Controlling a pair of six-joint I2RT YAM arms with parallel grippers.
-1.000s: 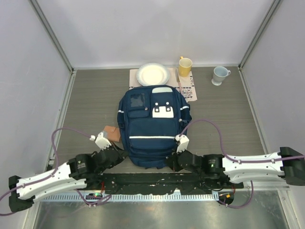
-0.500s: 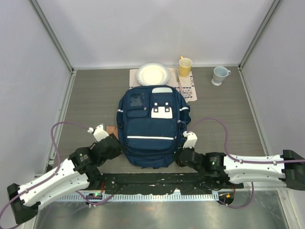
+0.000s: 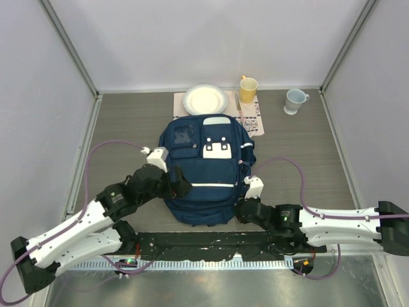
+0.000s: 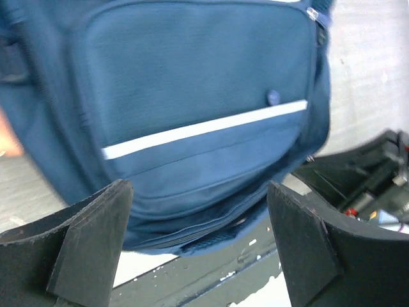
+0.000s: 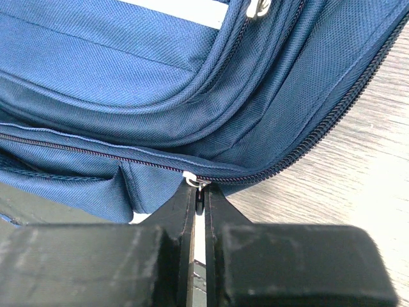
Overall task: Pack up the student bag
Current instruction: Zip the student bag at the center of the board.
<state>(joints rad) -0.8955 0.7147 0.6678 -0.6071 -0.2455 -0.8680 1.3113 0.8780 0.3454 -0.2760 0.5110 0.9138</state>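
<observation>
The student bag point(image 3: 204, 169), navy blue with thin white stripes and a white buckle patch, lies flat in the middle of the table. My left gripper point(image 3: 179, 184) hovers over its left front, jaws wide open and holding nothing; in the left wrist view the left gripper point(image 4: 198, 192) frames the bag point(image 4: 192, 83) and its lower front edge. My right gripper point(image 3: 239, 210) sits at the bag's near right corner. In the right wrist view the right gripper point(image 5: 200, 193) is shut on the small white zipper pull point(image 5: 193, 179) of the bag point(image 5: 128, 77).
Behind the bag stand a white plate point(image 3: 205, 100) on a patterned cloth point(image 3: 254, 119), a yellow mug point(image 3: 248, 89) and a pale mug point(image 3: 294, 100). The black base rail point(image 3: 204, 243) runs along the near edge. Grey walls enclose the table.
My left gripper has opened wide and swung from the bag's left side over its front. My right gripper shifted slightly right early on and stays shut on the zipper pull.
</observation>
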